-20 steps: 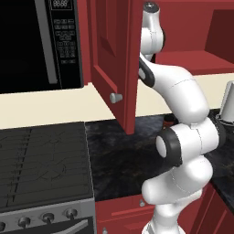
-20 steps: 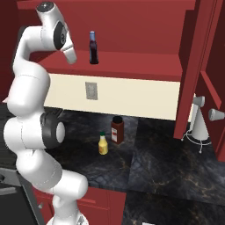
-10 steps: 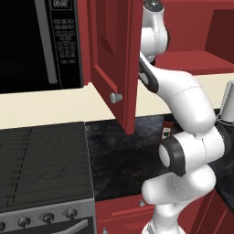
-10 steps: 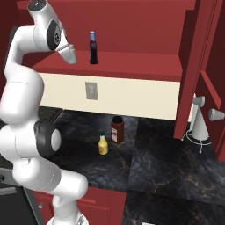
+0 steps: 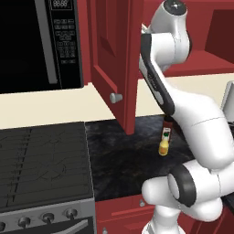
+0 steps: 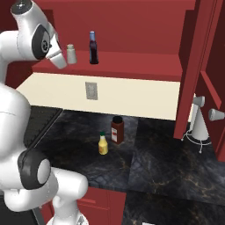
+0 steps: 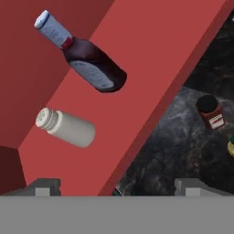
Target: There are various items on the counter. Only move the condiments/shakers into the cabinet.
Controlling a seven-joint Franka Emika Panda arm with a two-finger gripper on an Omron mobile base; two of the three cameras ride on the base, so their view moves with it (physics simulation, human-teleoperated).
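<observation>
On the red shelf (image 6: 132, 67) of the open cabinet, the white shaker (image 6: 71, 53) stands next to the dark purple bottle with a blue cap (image 6: 93, 47). The hand view shows both on the shelf (image 7: 151, 55): the shaker (image 7: 66, 128) and the bottle (image 7: 87, 61). My gripper (image 7: 116, 187) is open and holds nothing. It sits back from the shelf's edge, and in the right base view it is just left of the shaker. The yellow squeeze bottle (image 6: 103, 143) (image 5: 163, 145) stands on the black counter (image 6: 154, 162).
A red-brown jar with a black lid (image 6: 117, 130) (image 7: 210, 111) stands beside the yellow bottle. The cabinet door (image 5: 112, 59) hangs open between microwave (image 5: 41, 45) and arm. The stove (image 5: 43, 160) lies left. A white stand (image 6: 200, 125) sits at the counter's right, below another open door.
My hand has drawn back left from the shelf. The shaker it was covering now stands free beside the purple bottle. The jaws have stayed wide.
</observation>
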